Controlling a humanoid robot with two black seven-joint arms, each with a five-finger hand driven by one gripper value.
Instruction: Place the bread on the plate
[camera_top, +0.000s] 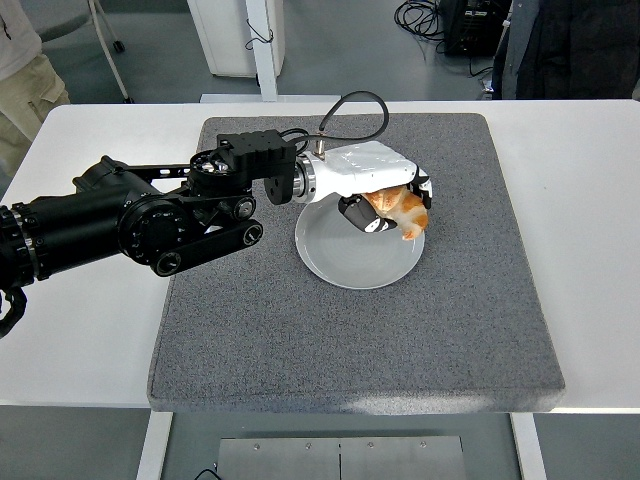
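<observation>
A white worktop (90, 330) filled the frame, with a floor, cables and part of a standing person along the top edge. A large grey mat (360, 330) covered the middle, a pale plate (345, 262) lying just above its centre. The black left arm (130, 220) reached in from the left edge. Its white left hand (375, 185) hung over the plate's upper right part, fingers (355, 208) curled around the bread (403, 210). The bread hung below the palm, its long axis slanting down to the right, above the plate's right rim.
</observation>
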